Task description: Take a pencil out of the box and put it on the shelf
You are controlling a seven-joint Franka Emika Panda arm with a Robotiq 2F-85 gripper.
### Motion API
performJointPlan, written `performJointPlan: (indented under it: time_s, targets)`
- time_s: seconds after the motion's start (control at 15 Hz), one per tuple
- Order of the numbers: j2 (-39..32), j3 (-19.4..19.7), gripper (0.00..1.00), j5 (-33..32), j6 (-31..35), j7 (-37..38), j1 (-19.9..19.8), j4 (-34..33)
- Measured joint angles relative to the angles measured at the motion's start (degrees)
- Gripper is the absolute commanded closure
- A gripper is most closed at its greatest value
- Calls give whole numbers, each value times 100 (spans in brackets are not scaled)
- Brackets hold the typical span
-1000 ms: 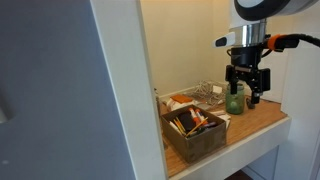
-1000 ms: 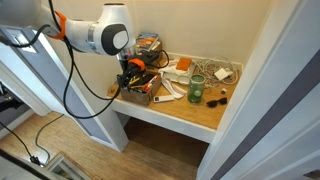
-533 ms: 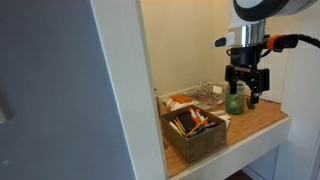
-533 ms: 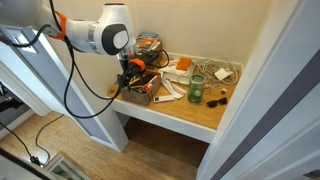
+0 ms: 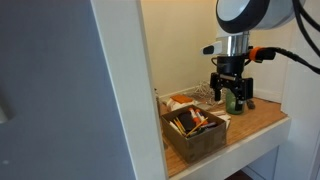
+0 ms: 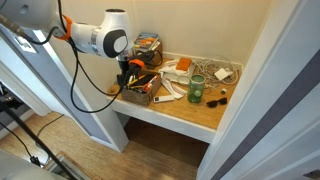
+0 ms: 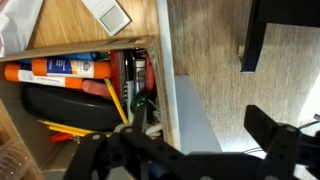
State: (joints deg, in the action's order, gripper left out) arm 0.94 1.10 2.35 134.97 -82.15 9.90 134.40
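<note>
The dark brown box (image 5: 196, 133) stands at the front of the wooden shelf (image 5: 258, 124) and holds orange, red and black sticks. It also shows in an exterior view (image 6: 141, 92). My gripper (image 5: 231, 95) hangs open and empty above the shelf's front edge, beside the box. In an exterior view (image 6: 128, 78) it sits at the box's outer end. In the wrist view the box (image 7: 158, 90) holds a yellow pencil (image 7: 118, 105) and an orange tube (image 7: 60, 70). The open jaws (image 7: 266, 92) are off to the side, over the shelf's white edge (image 7: 195, 120).
A green glass jar (image 5: 234, 101) stands behind the gripper and shows again in an exterior view (image 6: 196, 91). A tangle of white cables (image 6: 222, 72) sits at the back of the alcove. White walls (image 5: 125, 80) close the alcove on both sides.
The arm has swung toward the box. The gripper has turned and is still open and empty. Nothing on the shelf has moved.
</note>
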Motion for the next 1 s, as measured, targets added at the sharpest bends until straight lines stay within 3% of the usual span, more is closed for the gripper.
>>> performJointPlan:
  time_s: [0.4,0.93,1.0]
  targets:
    - [-863,-279,0,6,334,-433,-275,-568]
    - [-1653,-631,26,6,647,-484,-619,-1140]
    - [-1728,-663,34,5,671,-484,-647,-1187]
